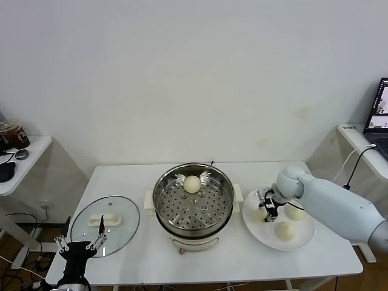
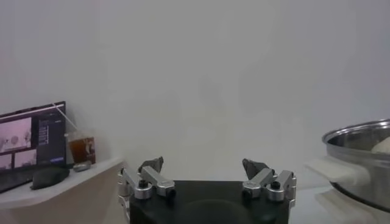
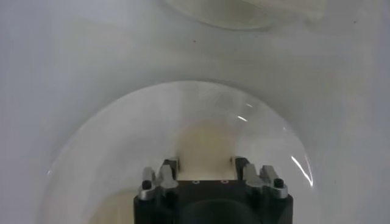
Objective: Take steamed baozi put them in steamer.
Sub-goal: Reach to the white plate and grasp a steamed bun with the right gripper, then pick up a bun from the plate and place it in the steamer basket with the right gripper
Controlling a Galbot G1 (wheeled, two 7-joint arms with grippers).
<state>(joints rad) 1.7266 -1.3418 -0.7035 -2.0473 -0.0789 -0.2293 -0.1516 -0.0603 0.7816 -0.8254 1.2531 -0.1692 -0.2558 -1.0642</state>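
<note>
The steamer stands mid-table with one baozi on its perforated tray at the back. Three baozi are on the white plate to its right: two free ones and one between my right gripper's fingers. My right gripper is down on the plate's near-steamer side, closing on that baozi. The right wrist view shows the bun filling the gap between the gripper's fingers, resting on the plate. My left gripper is open and parked above the table's front left corner.
A round glass lid with a white handle lies on the table left of the steamer. A side table with a cup stands far left. A laptop and cable sit on a shelf at far right. The left wrist view shows the steamer's rim.
</note>
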